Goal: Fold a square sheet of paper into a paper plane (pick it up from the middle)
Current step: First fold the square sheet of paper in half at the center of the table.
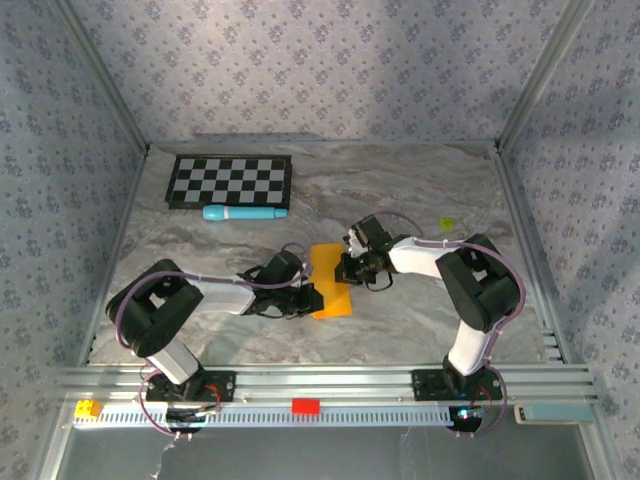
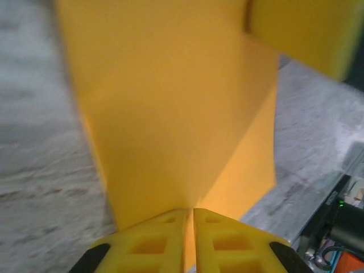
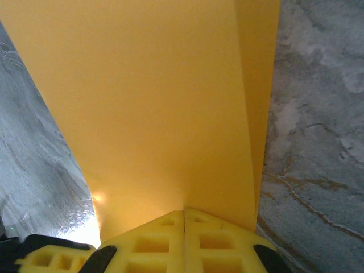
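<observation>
**Table** point(image 1: 420, 190): a grey marbled surface inside patterned walls, carrying everything listed below.

**Left arm** point(image 1: 190, 300) and **right arm** point(image 1: 470, 280): both reached inward and met near the middle of the table, one on each side of the paper.

**Checkerboard** point(image 1: 230, 181): lay flat at the far left, well apart from the arms.

**Square sheet of paper** point(image 1: 331, 285): orange, and in the top view a narrow upright strip rather than a full square (it was folded over on itself). It sat at the centre of the table between the two wrists. In the left wrist view the paper point(image 2: 170, 114) showed a crease running up from the pads. In the right wrist view the paper point(image 3: 159, 102) showed a second layer along its right edge.

**Light-blue cylinder** point(image 1: 244, 213): lay on its side just in front of the checkerboard.

**Left end effector** point(image 1: 312, 297): met the paper's left edge. Seen close, the left end effector point(image 2: 190, 219) had its yellow pads pressed nearly together, pinching a thin sliver of the orange sheet.

**Right end effector** point(image 1: 345, 268): met the paper's right edge. Seen close, the right end effector point(image 3: 183, 216) had its pads fully together, clamping the sheet.

**Yellow-green bit** point(image 1: 447, 223): lay alone on the table beyond the right arm.
</observation>
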